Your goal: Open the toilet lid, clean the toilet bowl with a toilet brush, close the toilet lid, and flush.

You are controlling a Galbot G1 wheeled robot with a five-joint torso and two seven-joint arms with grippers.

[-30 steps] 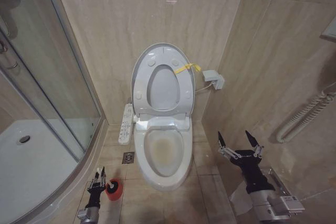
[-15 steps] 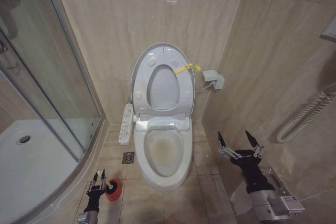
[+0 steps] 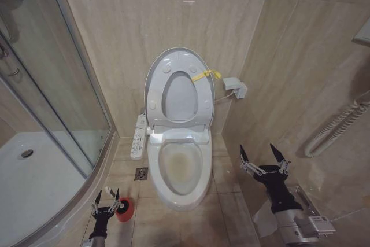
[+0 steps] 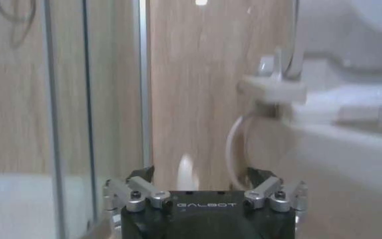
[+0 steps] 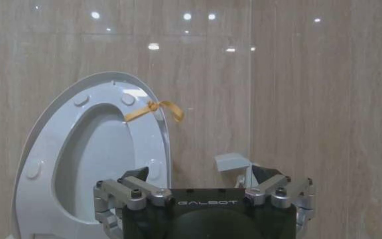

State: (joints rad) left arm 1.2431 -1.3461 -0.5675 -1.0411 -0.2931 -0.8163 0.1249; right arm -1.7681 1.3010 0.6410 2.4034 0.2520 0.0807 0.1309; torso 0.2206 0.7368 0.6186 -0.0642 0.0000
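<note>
The left gripper (image 3: pixel 106 193) is hovering spread beside the small red holder cup (image 3: pixel 124 209), while the right gripper (image 3: pixel 264 153) is waiting spread beside the white ceramic toilet bowl (image 3: pixel 199 186).

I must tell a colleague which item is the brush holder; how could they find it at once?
Start at the toilet bowl, then look to the floor between it and the shower tray. The holder cup stands there, small, round, the scene's one red thing.
</note>
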